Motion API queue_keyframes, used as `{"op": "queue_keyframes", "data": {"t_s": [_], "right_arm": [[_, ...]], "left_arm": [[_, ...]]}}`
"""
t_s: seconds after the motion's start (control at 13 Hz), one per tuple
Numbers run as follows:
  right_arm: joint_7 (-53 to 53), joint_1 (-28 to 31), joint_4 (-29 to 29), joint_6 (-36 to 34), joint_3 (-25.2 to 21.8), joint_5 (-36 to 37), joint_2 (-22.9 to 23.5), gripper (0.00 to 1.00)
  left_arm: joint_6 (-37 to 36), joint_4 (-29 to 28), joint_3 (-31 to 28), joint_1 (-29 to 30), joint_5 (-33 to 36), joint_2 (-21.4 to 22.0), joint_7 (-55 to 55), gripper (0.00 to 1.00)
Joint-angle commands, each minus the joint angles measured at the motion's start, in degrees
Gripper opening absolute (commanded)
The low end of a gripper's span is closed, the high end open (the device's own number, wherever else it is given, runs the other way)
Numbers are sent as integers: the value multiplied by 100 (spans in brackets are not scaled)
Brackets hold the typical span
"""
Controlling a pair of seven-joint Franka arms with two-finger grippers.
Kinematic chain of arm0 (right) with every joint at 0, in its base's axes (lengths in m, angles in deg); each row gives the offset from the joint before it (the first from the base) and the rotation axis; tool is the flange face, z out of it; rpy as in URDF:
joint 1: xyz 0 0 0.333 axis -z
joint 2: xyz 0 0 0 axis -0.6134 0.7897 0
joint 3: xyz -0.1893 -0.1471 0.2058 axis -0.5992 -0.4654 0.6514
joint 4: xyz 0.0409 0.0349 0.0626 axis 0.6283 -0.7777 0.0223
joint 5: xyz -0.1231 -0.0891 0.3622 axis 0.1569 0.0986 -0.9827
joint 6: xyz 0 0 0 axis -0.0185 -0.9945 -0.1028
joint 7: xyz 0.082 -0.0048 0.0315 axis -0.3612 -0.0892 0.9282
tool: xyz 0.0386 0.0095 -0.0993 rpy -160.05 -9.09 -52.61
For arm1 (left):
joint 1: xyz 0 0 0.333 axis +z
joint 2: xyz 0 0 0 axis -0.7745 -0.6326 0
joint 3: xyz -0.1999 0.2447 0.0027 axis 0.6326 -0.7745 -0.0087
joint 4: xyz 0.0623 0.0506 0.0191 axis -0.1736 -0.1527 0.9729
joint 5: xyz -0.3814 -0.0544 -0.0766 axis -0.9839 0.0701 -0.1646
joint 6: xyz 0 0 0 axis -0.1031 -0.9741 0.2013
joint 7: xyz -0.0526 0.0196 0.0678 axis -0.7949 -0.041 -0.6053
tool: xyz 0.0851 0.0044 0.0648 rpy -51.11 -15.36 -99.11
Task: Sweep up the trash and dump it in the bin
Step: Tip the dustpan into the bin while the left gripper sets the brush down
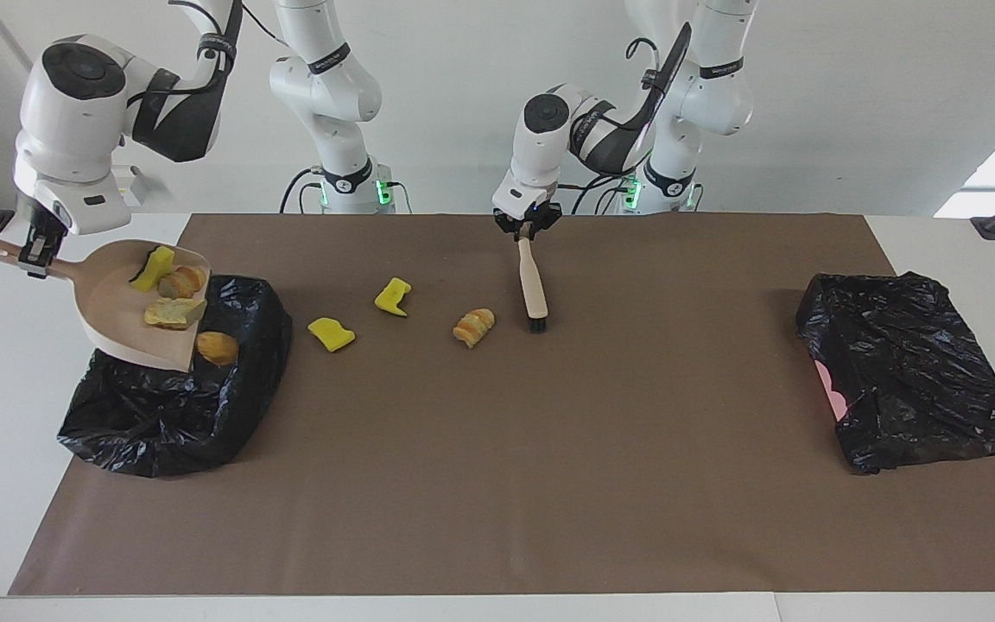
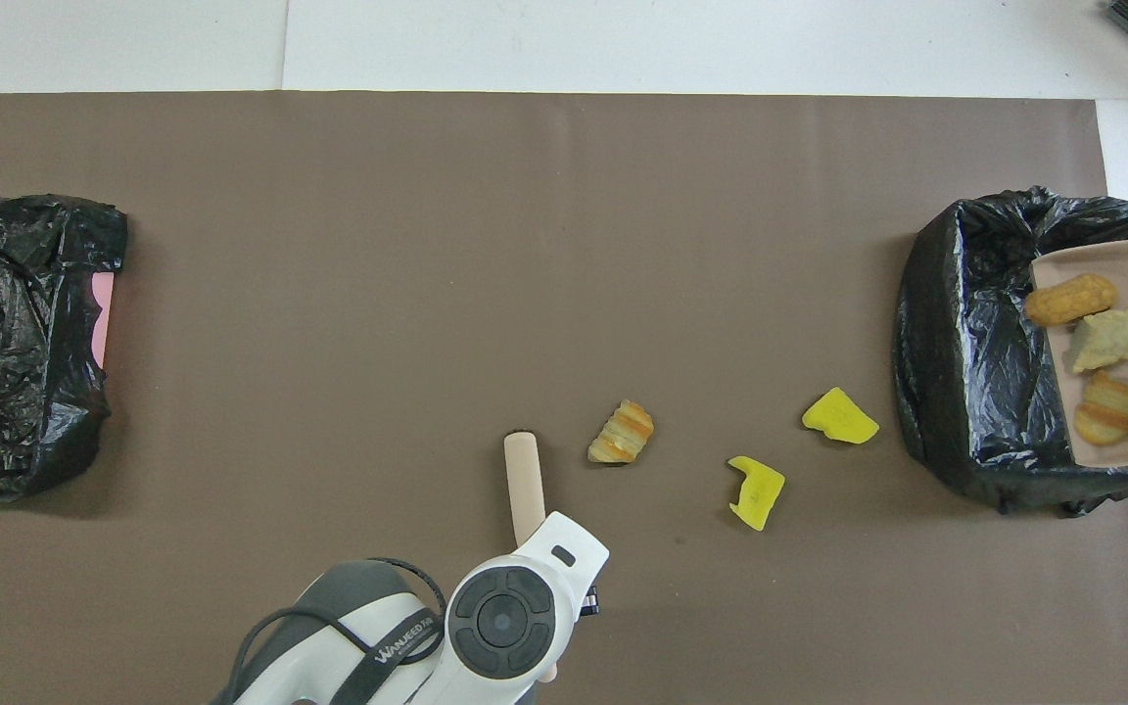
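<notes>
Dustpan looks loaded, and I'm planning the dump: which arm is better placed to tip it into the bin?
Right: the right gripper grips the dustpan over the bin; the left gripper is at the brush.

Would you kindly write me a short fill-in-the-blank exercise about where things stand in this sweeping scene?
1. The right gripper holds the dustpan tilted over a black ____.
2. The number of scraps lying on the brown mat is ____.
3. The left gripper is at the handle of the ____, which lies on the mat.
4. The scrap nearest the brush's bristles is a striped ____ chunk.

Missing words: bin; three; brush; bread
</notes>
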Motion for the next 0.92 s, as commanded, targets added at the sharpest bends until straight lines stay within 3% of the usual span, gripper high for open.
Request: {"op": "queue_keyframes", "data": {"t_s": [0.0,0.08,0.15,0.46,0.84], "right_arm": [[68,128,-360,351,-7,160,-161,0],[33,224,-396,404,-7,160,-143,0],[-20,242,-387,405,-7,203,-126,0],[-389,382,-273,369,-7,1117,-108,0],[-512,208,-168,64,19,1461,-152,0]], "left_arm": [[-32,-28,-75,-12,-54,36,-33,77],[-110,15,-118,31,-36,53,-42,95],[-329,190,-119,258,16,54,-42,100],[-1173,824,-119,1251,201,167,-489,100],[-2043,886,-119,2665,437,703,-1999,100]]}}
